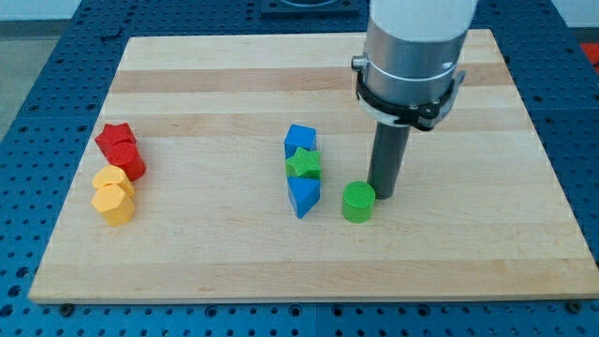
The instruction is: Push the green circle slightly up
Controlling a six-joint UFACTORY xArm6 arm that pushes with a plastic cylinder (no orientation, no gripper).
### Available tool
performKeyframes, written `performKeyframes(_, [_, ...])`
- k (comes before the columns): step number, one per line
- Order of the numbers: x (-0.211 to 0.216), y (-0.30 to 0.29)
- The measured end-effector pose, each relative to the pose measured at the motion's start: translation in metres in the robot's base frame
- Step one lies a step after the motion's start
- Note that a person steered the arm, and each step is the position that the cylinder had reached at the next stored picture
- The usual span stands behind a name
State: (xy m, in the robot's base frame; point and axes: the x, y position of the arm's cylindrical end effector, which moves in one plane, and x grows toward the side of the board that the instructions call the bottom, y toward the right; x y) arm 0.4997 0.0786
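The green circle (357, 201) is a short round block lying right of the board's middle, toward the view's bottom. My tip (383, 193) rests on the board just to its right and slightly above, touching or nearly touching its upper right edge. The dark rod rises from there into the large grey arm body (412, 56) at the view's top.
Left of the green circle stands a column of three blocks: a blue block (299, 140), a green star (303, 165) and a blue triangle (303, 196). At the view's left lie a red star (116, 139), a red block (128, 164), and two yellow blocks (110, 180) (115, 203).
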Motion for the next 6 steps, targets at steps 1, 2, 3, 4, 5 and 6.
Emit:
performKeyframes(1, [0.020,0.009])
performKeyframes(2, [0.052,0.015])
performKeyframes(3, [0.063,-0.017])
performKeyframes(4, [0.057,-0.029])
performKeyframes(5, [0.043,-0.023])
performKeyframes(6, [0.042,-0.008])
